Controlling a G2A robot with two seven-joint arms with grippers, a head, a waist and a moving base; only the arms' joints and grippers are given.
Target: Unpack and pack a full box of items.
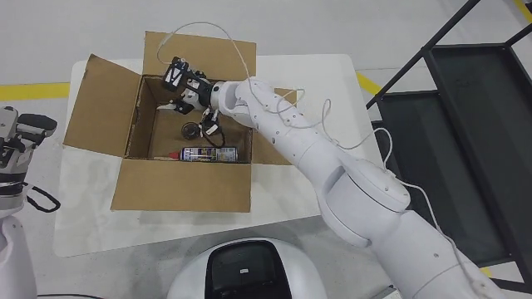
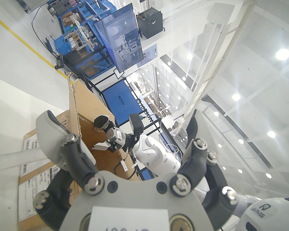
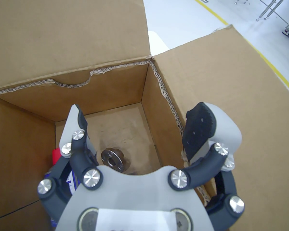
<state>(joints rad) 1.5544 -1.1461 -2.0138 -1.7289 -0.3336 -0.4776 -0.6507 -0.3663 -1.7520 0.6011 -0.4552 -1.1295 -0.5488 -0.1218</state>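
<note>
Cardboard box: upright, all flaps folded open. Inside, a can lies flat along the 6 o'clock wall, with a metal flange near the floor centre.

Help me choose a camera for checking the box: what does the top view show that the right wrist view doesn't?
Top view: all four open flaps of the box, the left arm off the edge of the table, and a dark rack. Right wrist view: the right gripper, its fingers open, and the box's torn corrugated rim up close. Both: the box's floor, the red-capped can and the round metal flange.
</note>
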